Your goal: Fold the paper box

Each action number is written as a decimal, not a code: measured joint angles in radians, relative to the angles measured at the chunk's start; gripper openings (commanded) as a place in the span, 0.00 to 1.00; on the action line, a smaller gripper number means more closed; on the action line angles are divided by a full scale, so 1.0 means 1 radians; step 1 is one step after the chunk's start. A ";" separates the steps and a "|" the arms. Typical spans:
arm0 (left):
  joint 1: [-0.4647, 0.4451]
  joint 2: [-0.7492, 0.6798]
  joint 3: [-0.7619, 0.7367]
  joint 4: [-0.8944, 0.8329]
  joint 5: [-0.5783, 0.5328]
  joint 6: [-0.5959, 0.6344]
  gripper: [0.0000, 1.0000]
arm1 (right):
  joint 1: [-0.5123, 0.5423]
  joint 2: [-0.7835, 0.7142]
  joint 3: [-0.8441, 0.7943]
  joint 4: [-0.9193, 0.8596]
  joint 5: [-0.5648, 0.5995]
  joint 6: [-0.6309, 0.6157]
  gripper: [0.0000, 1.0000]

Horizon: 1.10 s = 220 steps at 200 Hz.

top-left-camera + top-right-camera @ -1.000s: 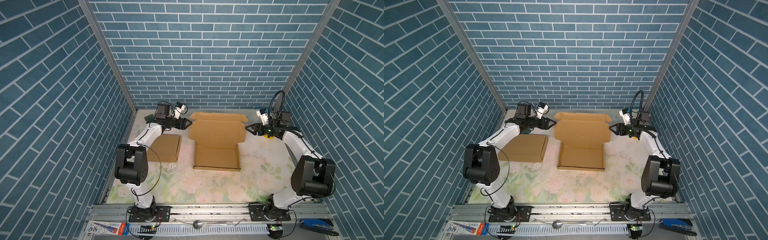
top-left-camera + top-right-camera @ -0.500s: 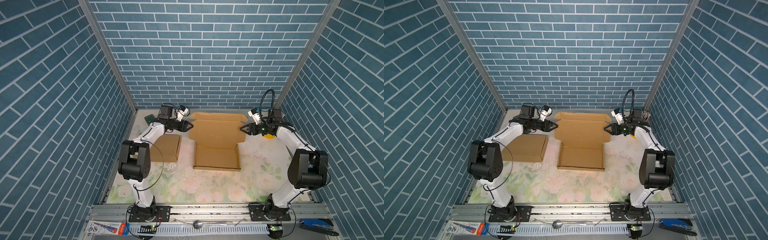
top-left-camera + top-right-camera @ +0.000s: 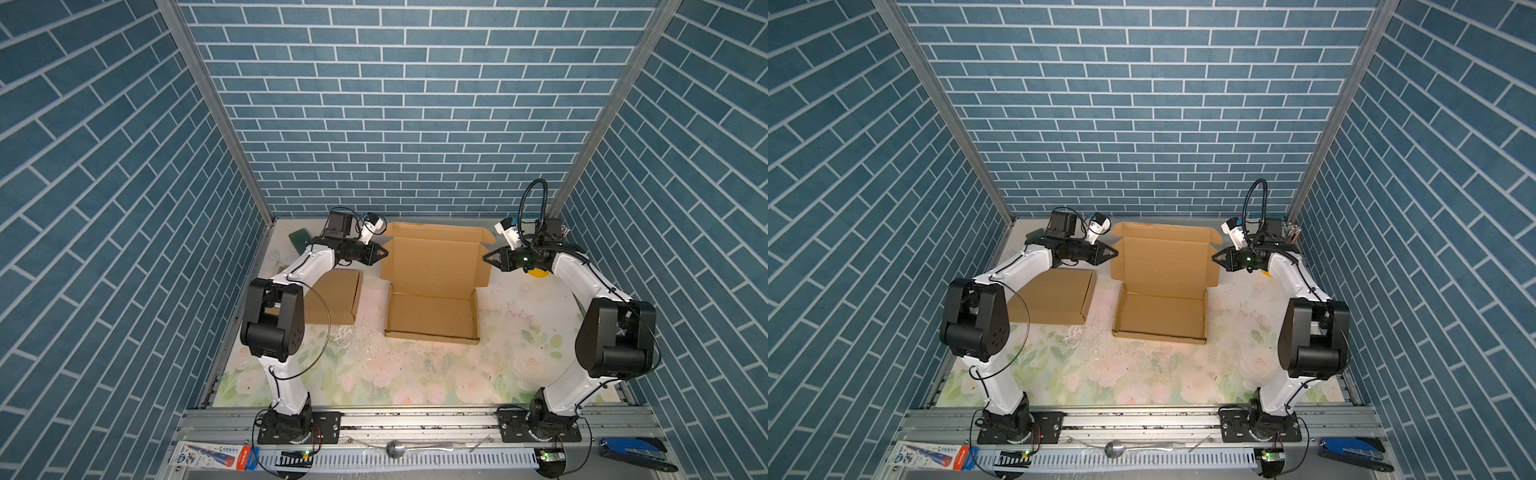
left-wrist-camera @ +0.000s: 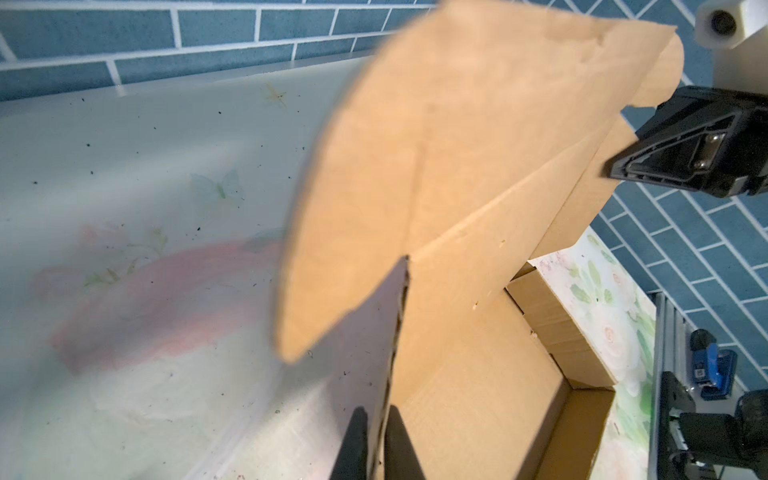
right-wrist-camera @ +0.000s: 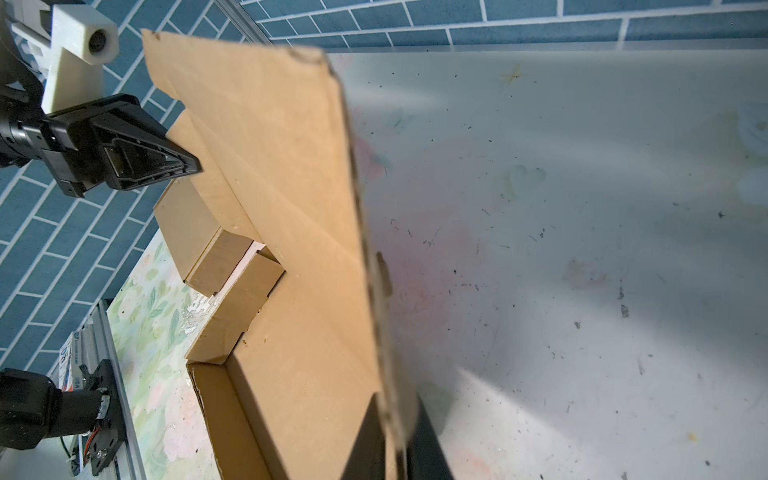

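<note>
Left hand (image 3: 385, 252), right hand (image 3: 484, 257) clamped on opposite lid edges of paper box (image 3: 432, 309) (lid standing).

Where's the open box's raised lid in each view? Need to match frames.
Top view: lid centre-back, standing above the tray.
Top view: same place.
Left wrist: fills the picture's middle, blurred close up.
Right wrist: wide slab left of centre.
Shared landmark: tray, in all four.

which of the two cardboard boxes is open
The middle box: its lid stands raised, pinched at each side by the left gripper and right gripper. The closed box left of it lies flat.
</note>
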 measured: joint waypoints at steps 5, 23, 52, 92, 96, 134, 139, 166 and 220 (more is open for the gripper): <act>-0.002 0.000 0.000 0.003 0.000 -0.002 0.05 | 0.004 0.000 0.000 0.006 0.004 0.000 0.05; -0.010 -0.001 0.000 0.017 -0.022 -0.009 0.00 | 0.019 -0.002 -0.001 0.030 0.033 0.011 0.00; -0.027 -0.016 -0.016 0.084 -0.090 -0.045 0.00 | 0.046 -0.020 -0.001 0.084 0.104 0.027 0.00; -0.050 -0.053 -0.044 0.248 -0.203 -0.126 0.00 | 0.110 -0.055 -0.002 0.229 0.263 0.074 0.00; -0.052 -0.053 -0.044 0.264 -0.215 -0.131 0.00 | 0.116 -0.056 -0.002 0.248 0.283 0.080 0.00; -0.095 -0.054 -0.070 0.412 -0.325 -0.177 0.00 | 0.164 -0.062 -0.058 0.453 0.475 0.125 0.00; -0.101 -0.054 -0.078 0.431 -0.335 -0.184 0.00 | 0.168 -0.062 -0.069 0.478 0.495 0.132 0.00; -0.136 -0.052 -0.122 0.513 -0.394 -0.214 0.00 | 0.198 -0.062 -0.142 0.620 0.618 0.171 0.00; -0.199 -0.035 -0.180 0.645 -0.534 -0.231 0.00 | 0.262 -0.063 -0.290 0.885 0.823 0.264 0.00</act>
